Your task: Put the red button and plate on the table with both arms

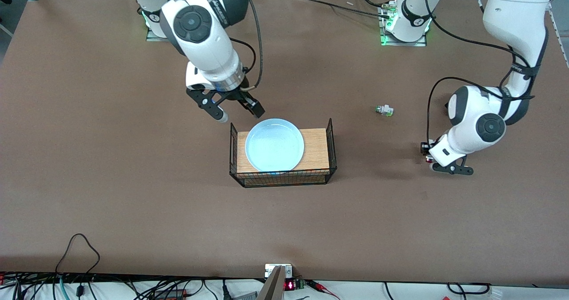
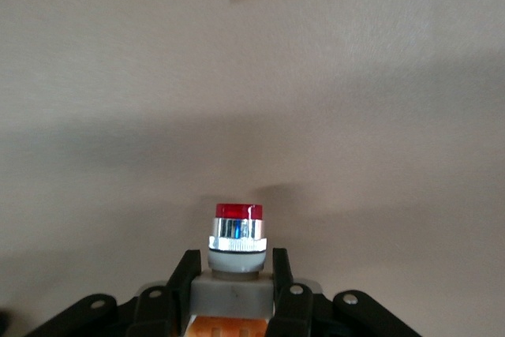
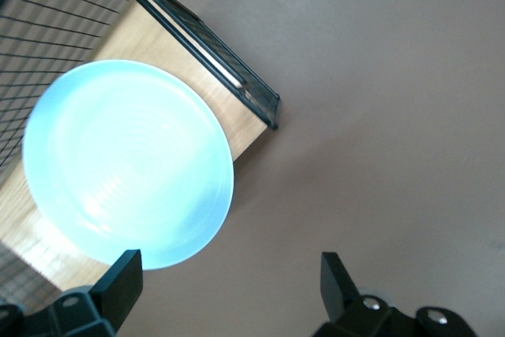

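Left end effector (image 2: 234,293) clamped; right end effector (image 3: 229,286) spread.

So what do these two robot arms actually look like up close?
Both arms have glossy white rounded shells with dark grey round joint caps and black cables looping alongside. Each ends in a black two-fingered tool: the right tool, the left tool. Green lights glow at their bases.

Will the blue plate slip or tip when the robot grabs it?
Maybe. The plate looks smooth and glossy, so it may slip. The open right gripper hovers by one rim, so a one-sided pinch may tilt it. It looks stiff, resting partly over the wire basket edge.
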`<control>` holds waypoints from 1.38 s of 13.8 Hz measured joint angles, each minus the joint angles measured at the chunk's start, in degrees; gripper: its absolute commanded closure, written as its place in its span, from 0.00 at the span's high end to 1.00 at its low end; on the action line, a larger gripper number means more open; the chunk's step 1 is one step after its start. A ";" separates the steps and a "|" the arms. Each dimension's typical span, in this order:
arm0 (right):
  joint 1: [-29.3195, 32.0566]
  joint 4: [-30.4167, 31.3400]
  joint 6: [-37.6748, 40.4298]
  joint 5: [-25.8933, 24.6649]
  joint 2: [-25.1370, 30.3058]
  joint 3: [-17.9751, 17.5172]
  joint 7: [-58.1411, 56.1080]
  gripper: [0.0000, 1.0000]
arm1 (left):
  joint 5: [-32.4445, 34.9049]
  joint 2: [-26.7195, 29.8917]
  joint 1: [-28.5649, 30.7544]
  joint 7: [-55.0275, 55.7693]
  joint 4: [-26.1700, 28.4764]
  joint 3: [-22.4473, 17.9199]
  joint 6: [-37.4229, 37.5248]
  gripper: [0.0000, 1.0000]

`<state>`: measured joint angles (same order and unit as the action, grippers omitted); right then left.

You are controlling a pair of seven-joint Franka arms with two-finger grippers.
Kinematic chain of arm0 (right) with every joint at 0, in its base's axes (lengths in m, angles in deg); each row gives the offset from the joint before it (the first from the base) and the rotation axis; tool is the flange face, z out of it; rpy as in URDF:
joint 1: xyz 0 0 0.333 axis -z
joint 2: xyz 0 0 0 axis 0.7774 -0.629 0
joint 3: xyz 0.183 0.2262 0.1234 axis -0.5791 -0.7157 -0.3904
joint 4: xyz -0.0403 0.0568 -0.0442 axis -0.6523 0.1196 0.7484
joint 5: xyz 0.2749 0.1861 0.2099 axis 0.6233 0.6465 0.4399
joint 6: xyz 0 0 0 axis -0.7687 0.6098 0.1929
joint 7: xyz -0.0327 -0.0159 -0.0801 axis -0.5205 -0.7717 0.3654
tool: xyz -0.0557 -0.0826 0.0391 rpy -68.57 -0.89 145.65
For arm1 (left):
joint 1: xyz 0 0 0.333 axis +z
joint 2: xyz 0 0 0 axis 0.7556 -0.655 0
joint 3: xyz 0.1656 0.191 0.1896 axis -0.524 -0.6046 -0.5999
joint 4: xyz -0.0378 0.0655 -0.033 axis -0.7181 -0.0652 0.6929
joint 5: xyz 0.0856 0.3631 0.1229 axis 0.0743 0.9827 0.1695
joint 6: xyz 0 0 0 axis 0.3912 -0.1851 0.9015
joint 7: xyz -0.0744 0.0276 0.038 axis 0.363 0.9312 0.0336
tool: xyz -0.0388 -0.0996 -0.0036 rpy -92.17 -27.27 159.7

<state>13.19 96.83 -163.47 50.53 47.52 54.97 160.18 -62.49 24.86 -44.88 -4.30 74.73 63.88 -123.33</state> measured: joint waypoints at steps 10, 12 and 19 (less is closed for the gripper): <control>-0.13 -0.19 -8.36 0.00 -8.44 0.42 7.42 0.95 | 0.00 4.73 0.75 -1.17 -3.73 2.42 14.34 1.00; -0.15 -0.24 -8.68 0.00 -8.85 0.42 7.47 0.73 | 0.00 8.63 0.75 -1.14 -9.04 4.52 26.09 1.00; -0.56 -0.27 -8.71 0.00 -9.64 0.42 7.58 0.30 | -0.09 14.11 0.77 -1.10 -34.93 7.51 58.35 1.00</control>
<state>12.63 96.56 -172.18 50.53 37.88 55.39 167.75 -62.58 38.97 -44.11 -5.40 39.81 71.38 -64.98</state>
